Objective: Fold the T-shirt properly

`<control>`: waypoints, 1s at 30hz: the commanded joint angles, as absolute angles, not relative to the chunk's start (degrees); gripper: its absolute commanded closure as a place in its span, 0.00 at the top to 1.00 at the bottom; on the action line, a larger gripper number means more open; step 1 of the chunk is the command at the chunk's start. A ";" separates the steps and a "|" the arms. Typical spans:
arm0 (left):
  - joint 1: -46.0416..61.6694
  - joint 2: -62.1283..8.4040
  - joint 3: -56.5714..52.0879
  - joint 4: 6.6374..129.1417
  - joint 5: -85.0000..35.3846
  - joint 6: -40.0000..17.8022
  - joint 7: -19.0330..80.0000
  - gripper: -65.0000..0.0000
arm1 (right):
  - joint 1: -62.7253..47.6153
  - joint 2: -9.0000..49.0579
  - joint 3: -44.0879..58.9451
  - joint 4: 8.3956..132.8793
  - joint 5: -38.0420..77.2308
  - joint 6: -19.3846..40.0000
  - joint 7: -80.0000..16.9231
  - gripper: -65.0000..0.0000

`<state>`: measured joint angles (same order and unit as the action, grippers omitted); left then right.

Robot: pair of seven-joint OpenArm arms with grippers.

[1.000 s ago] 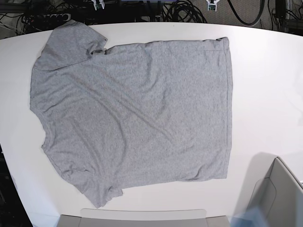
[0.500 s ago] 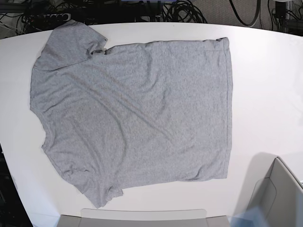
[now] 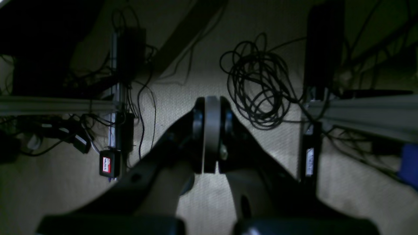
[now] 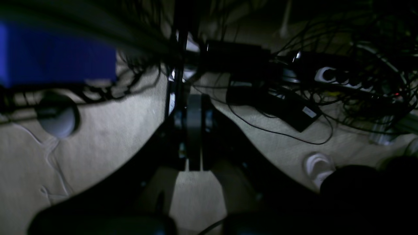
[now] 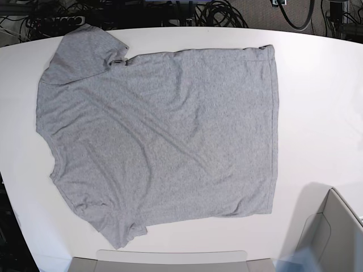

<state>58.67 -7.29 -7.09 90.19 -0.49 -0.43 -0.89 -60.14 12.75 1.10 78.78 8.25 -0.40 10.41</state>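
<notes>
Fabric of the T-shirt (image 5: 164, 141) is lying spread flat on the white table (image 5: 317, 102), plain side up, one sleeve folded in near the collar. Both arms are hanging off the table, over cables on the floor: the left pincer (image 3: 209, 164) and right pincer (image 4: 193, 164) are each pressing their jaws together on nothing. Folding over that tucked sleeve and the diagonal wrinkles is risking a lopsided, creased result.

My left gripper (image 3: 209, 137) has 2 black fingers (image 3: 169, 140) faced with flat grey pads (image 3: 212, 130), a small round fastener beside them. My right gripper (image 4: 194, 130) looks the same: black, curved, with 2 dark grey pads (image 4: 192, 130).
</notes>
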 commanded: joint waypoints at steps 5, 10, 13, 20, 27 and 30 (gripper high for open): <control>62.37 -6.37 -9.80 101.05 -0.48 0.40 -2.33 0.00 | -63.43 12.62 7.78 87.96 9.01 -0.13 11.65 0.00; 62.37 -6.37 -9.80 108.00 -0.48 0.40 -2.33 0.00 | -65.10 12.26 13.14 97.01 9.10 -0.13 11.74 0.00; 61.76 -6.37 -9.80 110.02 -0.48 0.40 -2.33 0.00 | -65.80 12.18 14.81 101.76 9.19 -0.13 11.74 0.00; 59.12 -6.29 -9.98 115.38 -0.48 0.31 -2.33 0.00 | -65.71 12.18 17.80 109.14 9.19 -0.13 11.47 0.00; 54.29 -6.29 -9.63 116.53 -0.31 0.22 -1.19 0.00 | -64.31 12.88 17.80 112.57 9.45 0.13 11.03 0.08; 52.35 -6.46 -8.57 116.79 -0.13 0.13 2.68 0.01 | -63.78 13.76 18.15 114.77 13.67 0.04 5.85 0.18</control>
